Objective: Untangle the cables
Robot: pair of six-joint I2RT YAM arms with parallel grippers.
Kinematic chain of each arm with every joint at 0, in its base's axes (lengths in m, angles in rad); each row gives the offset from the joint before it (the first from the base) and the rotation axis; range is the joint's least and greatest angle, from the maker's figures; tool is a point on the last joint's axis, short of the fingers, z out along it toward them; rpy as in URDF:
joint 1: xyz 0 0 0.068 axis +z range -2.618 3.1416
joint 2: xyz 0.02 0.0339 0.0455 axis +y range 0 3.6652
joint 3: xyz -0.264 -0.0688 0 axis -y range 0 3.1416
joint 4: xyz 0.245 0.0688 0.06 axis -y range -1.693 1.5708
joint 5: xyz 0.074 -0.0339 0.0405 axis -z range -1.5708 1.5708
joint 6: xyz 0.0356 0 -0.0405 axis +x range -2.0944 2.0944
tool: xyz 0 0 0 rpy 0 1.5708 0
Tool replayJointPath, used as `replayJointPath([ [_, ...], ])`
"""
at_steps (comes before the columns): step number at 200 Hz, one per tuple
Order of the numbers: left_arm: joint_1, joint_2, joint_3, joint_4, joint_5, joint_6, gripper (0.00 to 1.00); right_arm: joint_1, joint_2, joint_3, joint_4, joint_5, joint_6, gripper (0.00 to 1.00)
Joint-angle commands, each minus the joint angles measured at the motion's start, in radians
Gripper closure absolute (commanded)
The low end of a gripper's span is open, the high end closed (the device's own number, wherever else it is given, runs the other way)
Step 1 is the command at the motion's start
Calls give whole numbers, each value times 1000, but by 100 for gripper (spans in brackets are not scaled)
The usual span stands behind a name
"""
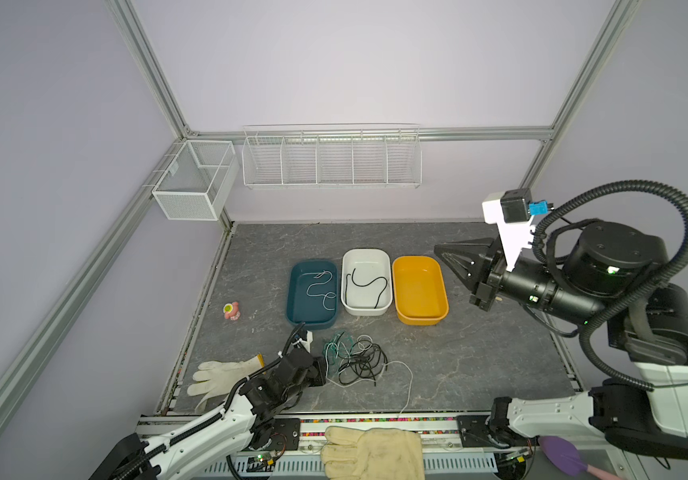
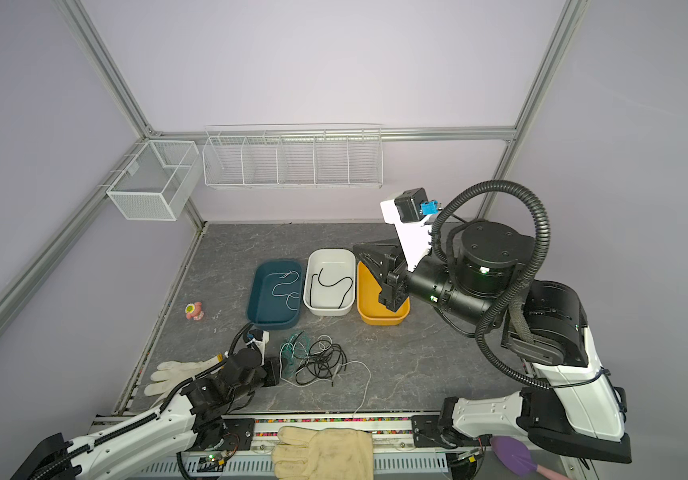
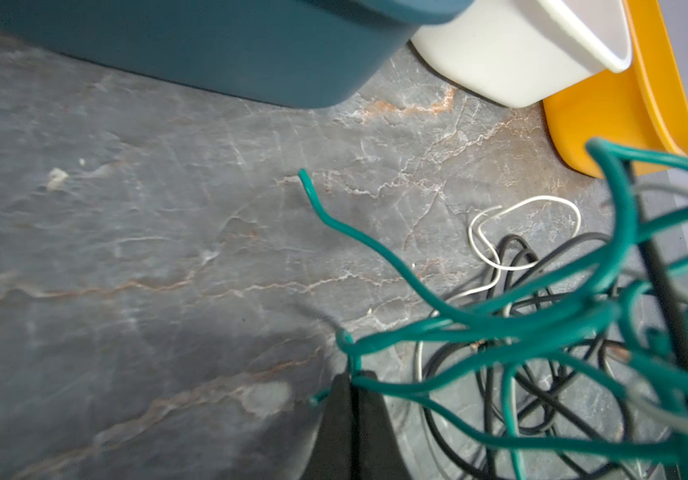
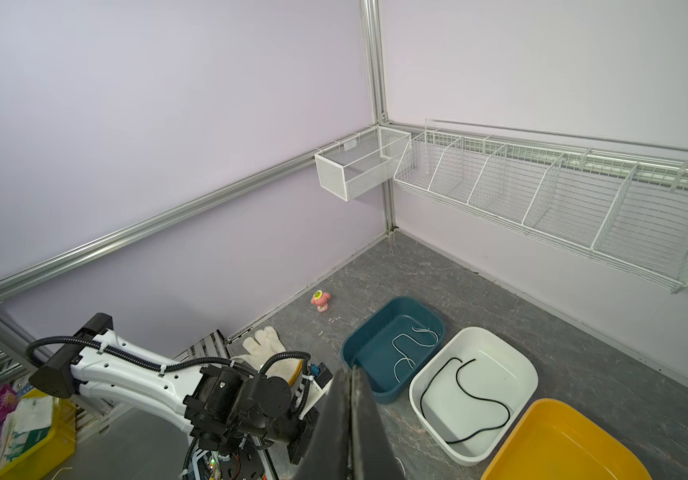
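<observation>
A tangle of black, white and teal-green cables (image 1: 355,359) (image 2: 313,359) lies on the grey table in front of the bins. My left gripper (image 1: 325,369) (image 2: 278,372) sits low at the tangle's left edge. In the left wrist view its jaws (image 3: 352,376) are shut on a teal-green cable (image 3: 500,328), whose short end sticks out beside them. One white cable (image 1: 317,286) lies in the teal bin (image 1: 291,291) and one black cable (image 1: 367,282) in the white bin (image 1: 344,270). My right gripper (image 1: 438,249) (image 2: 355,248) (image 4: 352,370) hangs raised near the yellow bin (image 1: 419,291), shut and holding nothing.
A white cable strand (image 1: 411,382) trails from the tangle to the table's front edge. A white glove (image 1: 222,376) lies behind the left arm, a yellowish glove (image 1: 371,453) on the front rail. A pink toy (image 1: 231,311) sits left of the bins. Wire baskets (image 1: 330,160) hang on the back wall.
</observation>
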Motion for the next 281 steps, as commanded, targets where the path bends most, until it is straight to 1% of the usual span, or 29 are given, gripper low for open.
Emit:
replayJointPath([
  [1, -1, 10, 15, -28, -25, -8, 100, -1, -2, -57, -41, -32, -24, 93],
  [19, -1, 9, 16, -29, -24, -6, 100, -1, -49, -205, 30, -95, -13, 92],
  [36, 0, 6, 21, -36, -20, -2, 100, -2, -97, -393, 107, -176, 21, 76],
  [47, -1, 1, 25, -38, -12, 1, 100, -1, -133, -535, 189, -225, 53, 68],
  [58, 0, -6, 26, -44, -10, 3, 100, -1, -166, -669, 282, -264, 95, 65],
  [70, -1, -17, 28, -49, -4, 7, 100, -2, -183, -778, 361, -302, 131, 62],
  [84, -1, -32, 28, -54, 1, 12, 100, -1, -185, -881, 459, -349, 181, 58],
  [102, 0, -49, 24, -57, 6, 13, 100, 0, -151, -976, 566, -405, 236, 57],
  [128, 0, -57, 15, -46, 21, 13, 100, 1, -72, -1052, 704, -437, 325, 57],
  [179, 0, -72, -1, -15, 42, 21, 100, 13, 107, -1141, 922, -445, 519, 59],
  [190, -1, -79, -4, -14, 44, 23, 100, 18, 136, -1142, 940, -440, 534, 60],
  [209, 0, -97, -10, -14, 48, 22, 100, 24, 166, -1153, 967, -398, 564, 61],
  [256, -1, -151, -21, -26, 48, 24, 100, 49, 278, -1175, 1060, -421, 634, 62],
  [281, 0, -170, -25, -31, 50, 20, 100, 55, 292, -1183, 1067, -404, 647, 62],
])
